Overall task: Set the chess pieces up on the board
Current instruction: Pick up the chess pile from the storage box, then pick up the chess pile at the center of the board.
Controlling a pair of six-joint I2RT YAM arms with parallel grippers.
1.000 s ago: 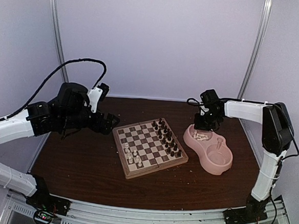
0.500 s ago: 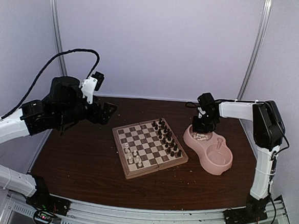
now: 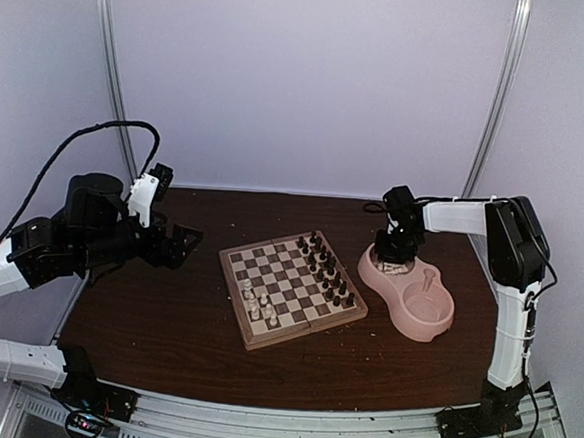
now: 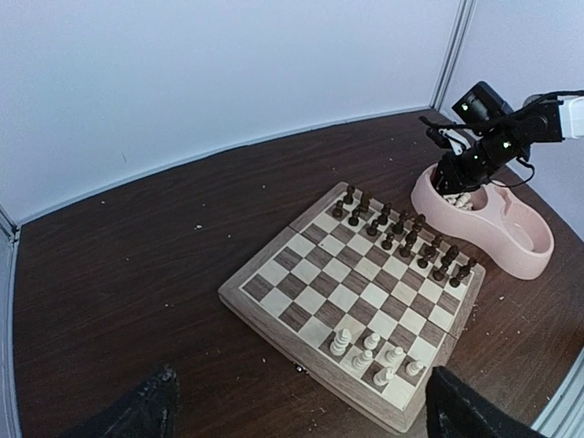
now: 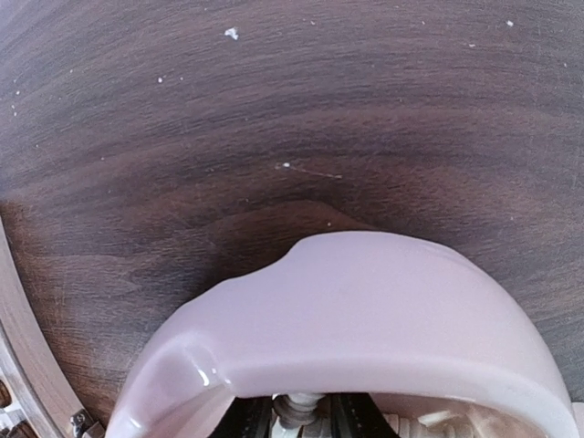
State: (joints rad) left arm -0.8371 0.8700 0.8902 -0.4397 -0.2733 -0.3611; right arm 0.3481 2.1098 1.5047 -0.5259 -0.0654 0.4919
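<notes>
Spreading the left fingers wide and gripping nothing, hovering above the table to the left of the board. Dipping the right fingers into the back compartment of the pink double bowl, leaving only a narrow gap with one cream piece between them; not showing clearly whether pinching it or merely flanking it.

Finding the board lying flat near mid-table, turned askew to the table's edges, just beside the bowl on its left. Seeing a handful of cream chess pieces standing upright, long axes vertical, clustering at the near end of the board's left side in the top view. Seeing dark pieces standing upright in two rows along the opposite, right side, the rows running back to front. Noting more cream pieces lying heaped in the bowl's back compartment around the right fingers.

Looking at a dark brown, wood-grained table dotted with pale specks, with pale lilac walls and metal uprights closing it in behind.
</notes>
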